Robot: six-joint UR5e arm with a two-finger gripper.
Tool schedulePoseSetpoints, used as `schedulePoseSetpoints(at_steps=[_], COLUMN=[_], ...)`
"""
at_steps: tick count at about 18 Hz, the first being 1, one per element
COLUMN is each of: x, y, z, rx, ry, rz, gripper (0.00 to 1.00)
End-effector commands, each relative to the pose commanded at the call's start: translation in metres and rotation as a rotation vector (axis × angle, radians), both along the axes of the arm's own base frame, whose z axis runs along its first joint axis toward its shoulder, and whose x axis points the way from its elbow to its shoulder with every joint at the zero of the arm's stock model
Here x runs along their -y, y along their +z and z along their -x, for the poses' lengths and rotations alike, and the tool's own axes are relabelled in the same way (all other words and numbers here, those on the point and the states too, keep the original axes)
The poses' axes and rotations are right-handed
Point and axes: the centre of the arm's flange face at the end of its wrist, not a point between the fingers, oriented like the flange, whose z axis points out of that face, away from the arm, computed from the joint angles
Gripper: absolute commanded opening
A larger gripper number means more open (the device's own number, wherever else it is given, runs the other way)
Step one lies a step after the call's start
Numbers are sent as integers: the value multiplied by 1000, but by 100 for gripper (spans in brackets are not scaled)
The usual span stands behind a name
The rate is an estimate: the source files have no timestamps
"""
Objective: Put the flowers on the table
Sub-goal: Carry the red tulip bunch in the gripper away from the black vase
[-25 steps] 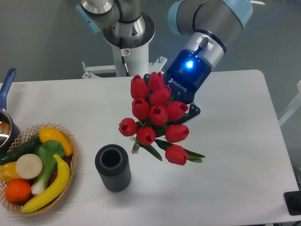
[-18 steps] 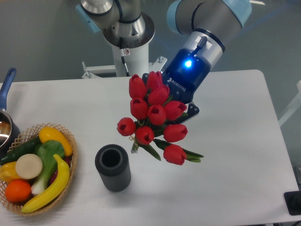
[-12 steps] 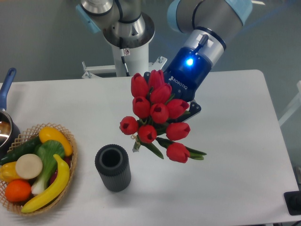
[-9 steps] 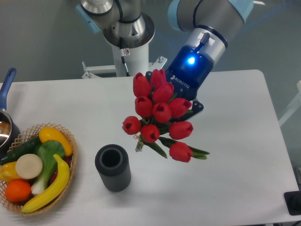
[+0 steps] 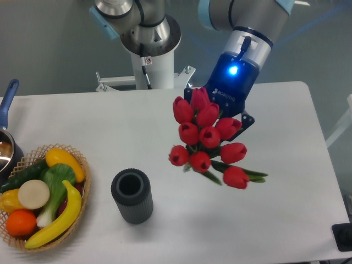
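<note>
A bunch of red tulip flowers (image 5: 207, 137) with green stems and leaves hangs in the air over the middle right of the white table (image 5: 286, 198). The buds face the camera and hide the stems' lower ends. My gripper (image 5: 228, 118) sits right behind the bunch under the blue-lit wrist, holding the stems. Its fingertips are covered by the buds, with only a dark finger part showing at the right.
A dark ribbed cylindrical vase (image 5: 132, 196) stands upright at front centre-left. A wicker basket (image 5: 81, 190) of fruit and vegetables sits at the left edge. A pot with a blue handle (image 5: 9, 99) is at the far left. The arm's base column (image 5: 149, 60) rises behind the table.
The gripper has carried the flowers to the right and slightly down, away from the vase. Nothing else has moved.
</note>
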Motion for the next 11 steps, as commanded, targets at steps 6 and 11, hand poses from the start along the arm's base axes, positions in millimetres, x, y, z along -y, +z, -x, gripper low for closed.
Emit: schedulePoseSetpoints(at_steps=[6, 11], x=[24, 43], y=[-14, -50], z=[-11, -15], rx=[-90, -117], ry=[115, 133], rz=[210, 388], gripper=[40, 41])
